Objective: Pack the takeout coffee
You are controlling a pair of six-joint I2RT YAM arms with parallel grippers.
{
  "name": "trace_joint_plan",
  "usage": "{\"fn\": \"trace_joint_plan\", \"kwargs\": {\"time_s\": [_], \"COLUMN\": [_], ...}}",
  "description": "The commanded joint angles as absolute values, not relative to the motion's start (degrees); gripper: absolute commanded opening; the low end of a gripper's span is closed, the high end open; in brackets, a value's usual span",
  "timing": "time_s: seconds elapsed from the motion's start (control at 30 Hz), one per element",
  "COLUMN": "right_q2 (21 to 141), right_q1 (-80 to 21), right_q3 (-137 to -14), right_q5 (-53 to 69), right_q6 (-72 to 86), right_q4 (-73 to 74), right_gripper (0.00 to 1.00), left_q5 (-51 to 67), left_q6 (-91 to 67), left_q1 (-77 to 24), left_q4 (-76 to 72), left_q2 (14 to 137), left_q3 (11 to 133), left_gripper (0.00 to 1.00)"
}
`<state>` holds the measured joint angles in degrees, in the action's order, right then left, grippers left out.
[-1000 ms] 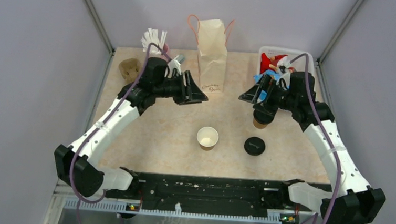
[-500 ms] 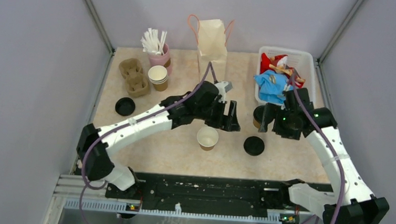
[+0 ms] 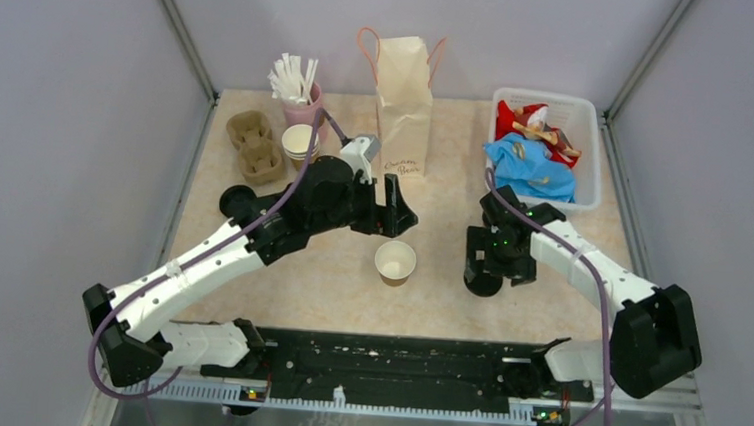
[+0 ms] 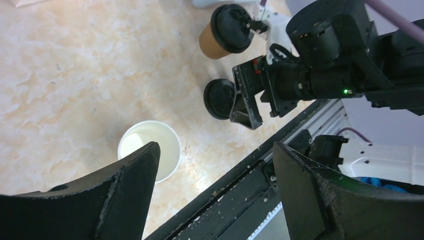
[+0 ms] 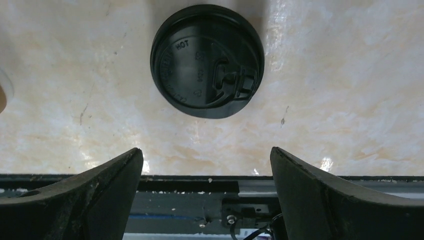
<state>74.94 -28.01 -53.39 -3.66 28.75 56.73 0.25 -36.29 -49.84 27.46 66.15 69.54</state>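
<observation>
From above, a beige, marble-patterned table (image 3: pixel 427 307) is seen. The left gripper (image 3: pixel 398 213) is held over its middle with jaws spread wide and nothing between them. Just in front of it stands an open cup (image 3: pixel 395 261) of brown paper with a white inside and a rolled rim. The right gripper (image 3: pixel 493 266) is set low to the right of that cup, also spread wide. At the back stands a tall, creased paper bag (image 3: pixel 404 100) with thin looped handles. To its left are a pink cup of white straws (image 3: pixel 297 85), a stack of cups (image 3: pixel 300 146), a moulded cardboard carrier (image 3: pixel 254 146) and a spare black lid (image 3: pixel 234 201). At the back right is a white plastic basket (image 3: pixel 590 148) of crumpled packets.

In the left wrist view, two broad, matt black fingers (image 4: pixel 115 200) frame the open cup, whose smooth white lining is seen. Farther off stands a lidded cup (image 4: pixel 231 30), brown-walled and capped in glossy black. A loose lid (image 4: pixel 216 97) lies flat beside it, partly covered by the right gripper.

In the right wrist view, the loose lid is shown as a round, glossy disc, embossed with "HOT" and a raised sip tab. It lies on the table ahead of the parted fingers (image 5: pixel 85 200), untouched. A dark metal rail (image 5: pixel 200 200) runs along the near edge.
</observation>
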Motion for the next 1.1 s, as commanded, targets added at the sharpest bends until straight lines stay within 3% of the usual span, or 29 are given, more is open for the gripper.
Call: {"fn": "trace_joint_plan", "kwargs": {"time_s": [0.0,0.33,1.07], "right_q2": [77.34,79.49,84.14], "right_q1": [-28.56,-28.5,-28.54], "right_q3": [-52.08,-47.94,-47.73], "right_q5": [-8.24,-9.96,-11.81], "right_q6": [30.95,35.05,34.4], "right_q4": [50.31,41.31,38.68], "right_gripper": [0.97,0.92,0.86], "left_q5": [-0.8,-0.26,3.95], "left_q6": [-35.65,-33.88,-32.87], "left_q1": [-49.19,-47.74,-44.76], "left_q4": [27.4,28.95,29.62], "left_q2": [65.4,65.67,66.28], "left_q3": [67.77,68.54,69.17], "left_gripper": [0.89,0.89,0.89]}}
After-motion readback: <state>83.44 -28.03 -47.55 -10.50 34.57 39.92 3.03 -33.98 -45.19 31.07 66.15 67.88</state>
